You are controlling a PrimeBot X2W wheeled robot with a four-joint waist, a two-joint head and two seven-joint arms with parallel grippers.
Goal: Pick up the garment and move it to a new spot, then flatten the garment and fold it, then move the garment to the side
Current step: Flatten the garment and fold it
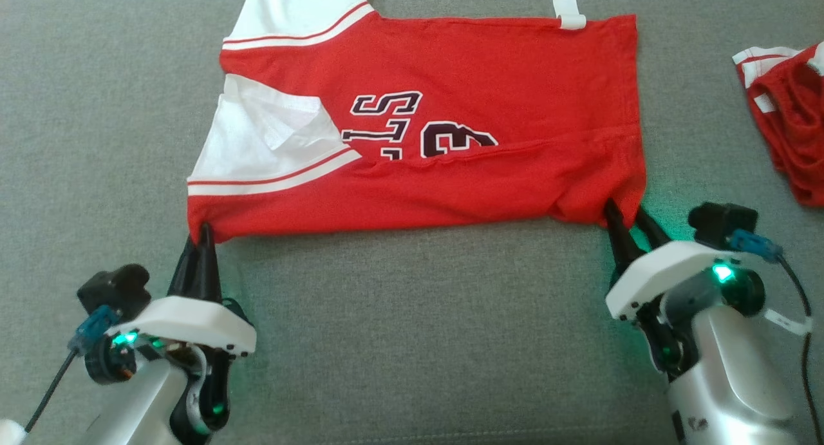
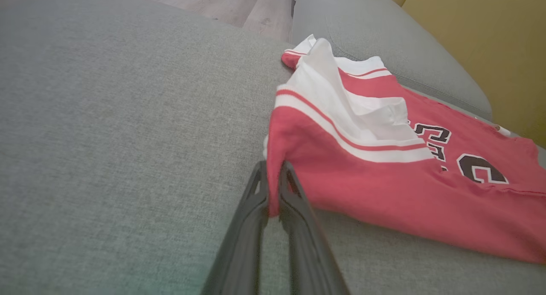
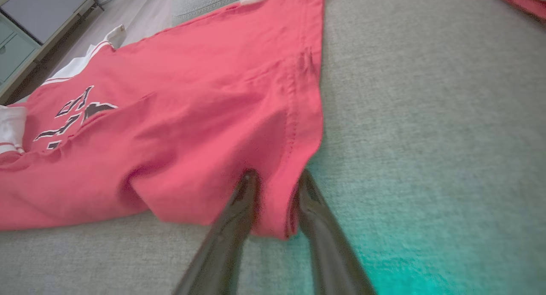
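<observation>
Grey couch upholstery point(image 1: 412, 342) filled the head view, and the red garment point(image 1: 450, 84) lay spread across its upper middle, white-trimmed sleeves toward the upper left and hem toward the right. Its near long side looked already turned over once, the fold cutting across the dark number print. The left end effector point(image 1: 205, 232), at the lower left, was pinched closed on the garment's near left corner, red cloth caught between its dark fingers. The right end effector point(image 1: 624, 212), at the lower right, had its fingers standing apart on either side of the near hem corner, cloth between them but not visibly clamped. A second red-and-white piece of clothing point(image 1: 792, 116) lay crumpled at the right edge, well apart. The folding step seemed in hand, with both near corners being taken. The next move probably called for the right fingers to close firmly, then an even pull of both corners back toward the near side, so the garment drew taut, before letting go.
</observation>
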